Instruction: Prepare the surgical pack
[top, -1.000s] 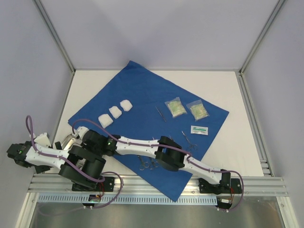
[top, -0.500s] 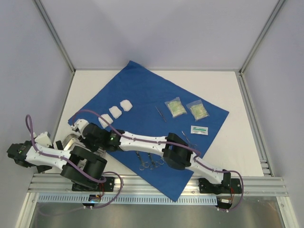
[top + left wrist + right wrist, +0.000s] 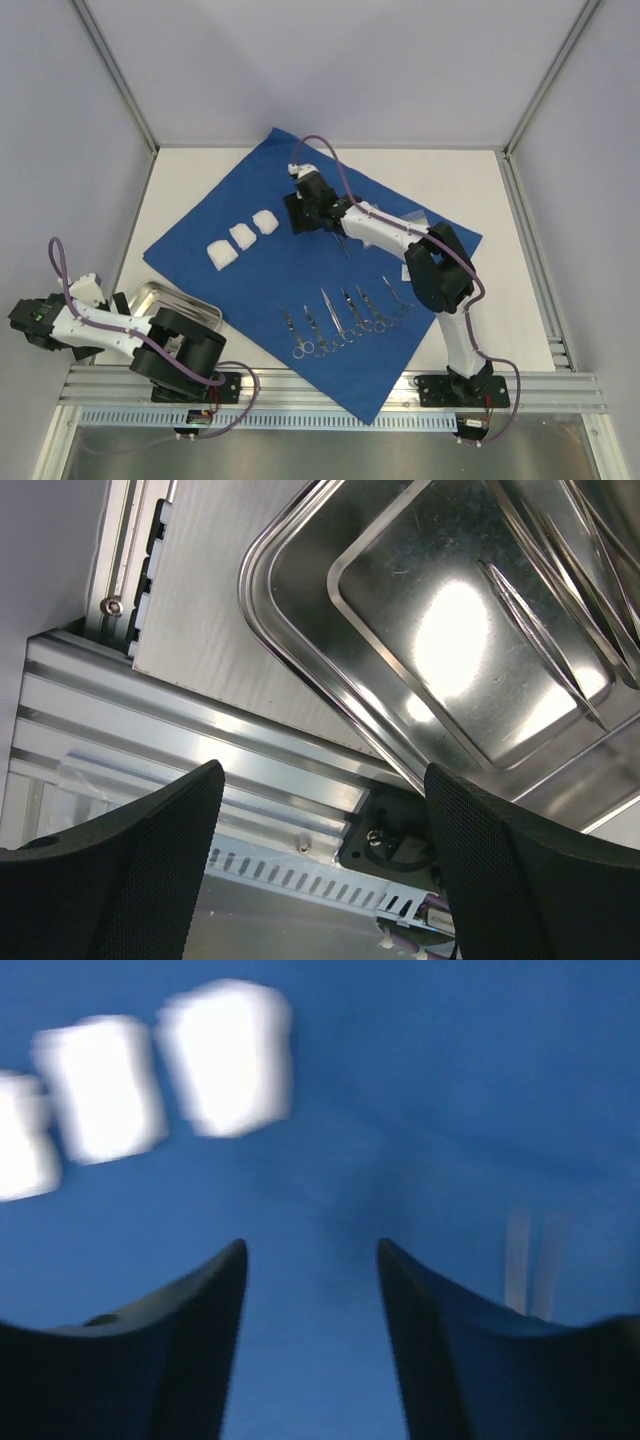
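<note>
Blue drape (image 3: 450, 1110) beneath parted, empty right tool (image 3: 310, 1247)

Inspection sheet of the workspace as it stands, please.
Surface: white table, largely under the drape.
Job's things: blue drape spread flat; three gauze pads and a row of scissor-handled instruments on it.
Also for the job: steel tray beside the drape, tweezers inside.
Grippers: left gripper open, facing the tray's corner; right gripper open above the drape, empty.
Cables: purple cable along each arm.
Surroundings: plain walls, aluminium frame posts.
</note>
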